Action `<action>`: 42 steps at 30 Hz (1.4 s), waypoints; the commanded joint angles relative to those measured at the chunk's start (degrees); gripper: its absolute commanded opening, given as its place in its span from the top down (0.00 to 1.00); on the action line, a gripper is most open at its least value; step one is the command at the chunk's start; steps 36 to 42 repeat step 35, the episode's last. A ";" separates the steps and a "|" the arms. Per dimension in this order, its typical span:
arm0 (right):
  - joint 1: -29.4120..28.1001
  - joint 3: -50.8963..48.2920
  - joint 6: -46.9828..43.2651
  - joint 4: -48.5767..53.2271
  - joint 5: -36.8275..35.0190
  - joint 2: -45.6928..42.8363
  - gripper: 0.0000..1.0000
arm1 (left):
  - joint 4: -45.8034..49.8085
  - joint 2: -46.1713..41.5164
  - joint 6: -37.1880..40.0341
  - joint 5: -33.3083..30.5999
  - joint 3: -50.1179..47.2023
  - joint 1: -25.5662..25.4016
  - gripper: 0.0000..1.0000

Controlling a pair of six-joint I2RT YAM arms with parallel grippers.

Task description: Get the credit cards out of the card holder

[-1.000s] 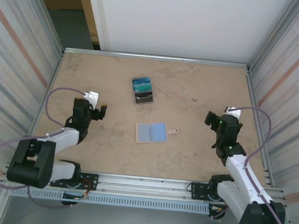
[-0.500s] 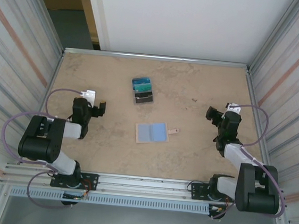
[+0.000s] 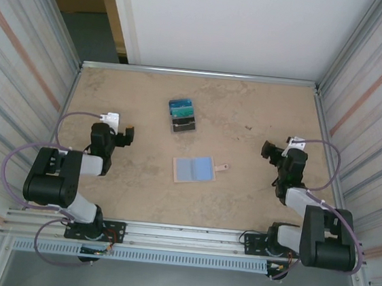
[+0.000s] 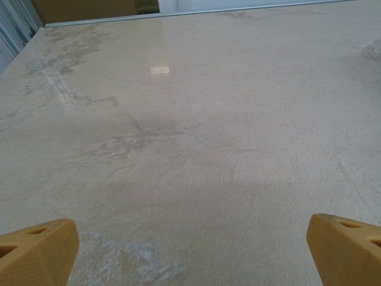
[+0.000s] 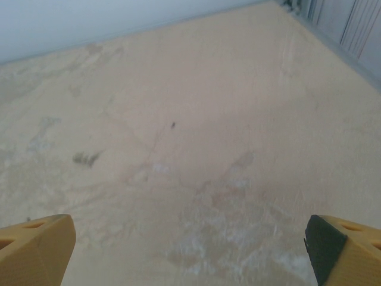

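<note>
the card holder (image 3: 194, 169) lies opened flat near the middle of the desk (image 3: 263, 109), pale-blue lining up, its small tab (image 3: 223, 167) pointing to 3 o'clock. the credit cards (image 3: 182, 116) sit in an overlapping little pile toward 11 o'clock of it, apart from it: blue at the far end, then teal, then dark. the left gripper (image 3: 126, 137) hangs at 9 o'clock of the holder and the right gripper (image 3: 267, 151) at 3 o'clock. both are well apart from it, jaws spread wide and empty. each wrist view has its yellow fingertips (image 4: 36, 253) far apart over bare desk. the task looks about done. the risk is a card left inside: a pocket seen from above could hide one, and i cannot tell. the overlap also hides how many cards there are.
</note>
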State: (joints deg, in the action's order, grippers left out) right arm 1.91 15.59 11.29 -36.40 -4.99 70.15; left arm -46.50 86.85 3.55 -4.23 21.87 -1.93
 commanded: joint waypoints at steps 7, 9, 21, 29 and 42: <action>3.90 1.32 -2.84 -9.32 8.84 5.90 0.01 | -0.10 -0.43 -0.87 0.27 0.94 0.19 0.01; 5.52 -1.84 -1.35 -19.14 9.23 10.00 0.01 | -0.16 -0.39 -0.87 0.33 0.98 0.25 0.01; 2.31 7.55 -5.96 -9.83 9.84 18.21 0.01 | -0.08 -0.32 -0.82 0.13 0.99 0.13 0.01; 1.95 7.51 -6.14 -10.00 9.09 18.30 0.01 | 0.01 -0.27 -0.77 0.16 1.07 0.18 0.01; 1.69 7.61 -6.22 -9.95 8.70 18.26 0.01 | -0.07 -0.31 -0.83 0.19 0.99 0.18 0.01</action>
